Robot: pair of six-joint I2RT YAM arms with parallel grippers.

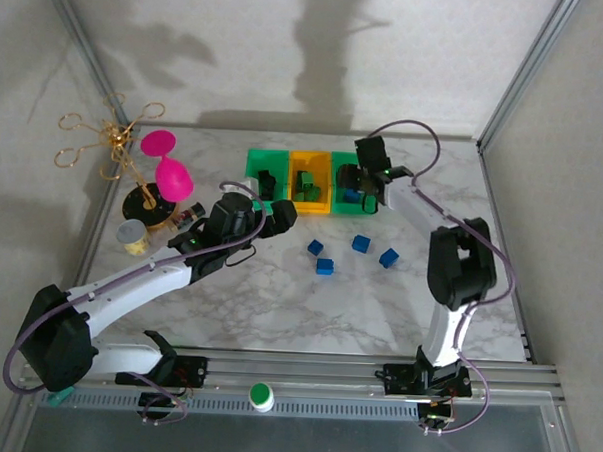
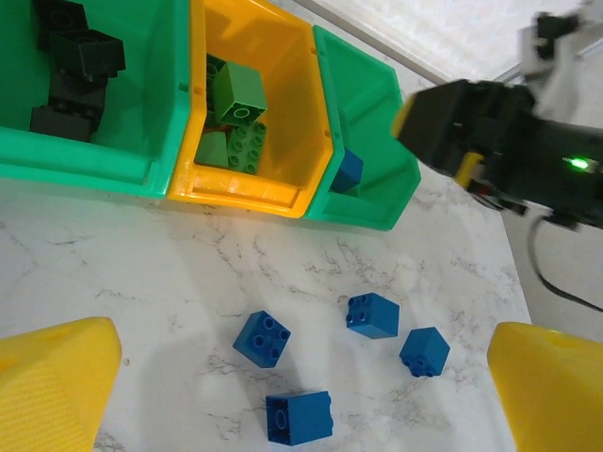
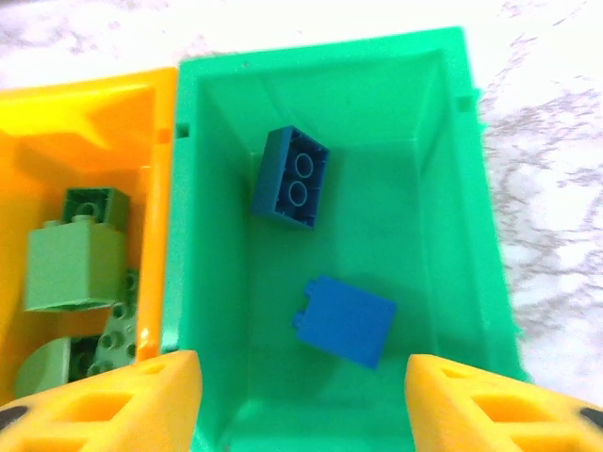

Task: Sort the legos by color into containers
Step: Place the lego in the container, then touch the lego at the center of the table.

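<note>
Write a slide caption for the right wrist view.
Right gripper open above the green plastic bin holding two small blue studded bricks, beside the orange-yellow bin of green bricks.

Bins (image 3: 452,188): smooth plastic, slight gloss. Bricks (image 2: 298,416): hard plastic, satin sheen. Tabletop (image 2: 141,254): marble-patterned, smooth, low sheen. Frame rails (image 1: 315,365): brushed metal, matt.

We look down on a white, grey-veined marble-patterned counter (image 1: 278,305). Behind the counter stands a pale, lightly textured back wall (image 1: 409,51) crossed by soft grey shadows. Similar pale side panels (image 1: 583,198) close in the counter's left and right. Slanting aluminium posts (image 1: 528,71) rise from the counter's far corners, and a ribbed aluminium rail (image 1: 305,364) runs along its near edge.
</note>
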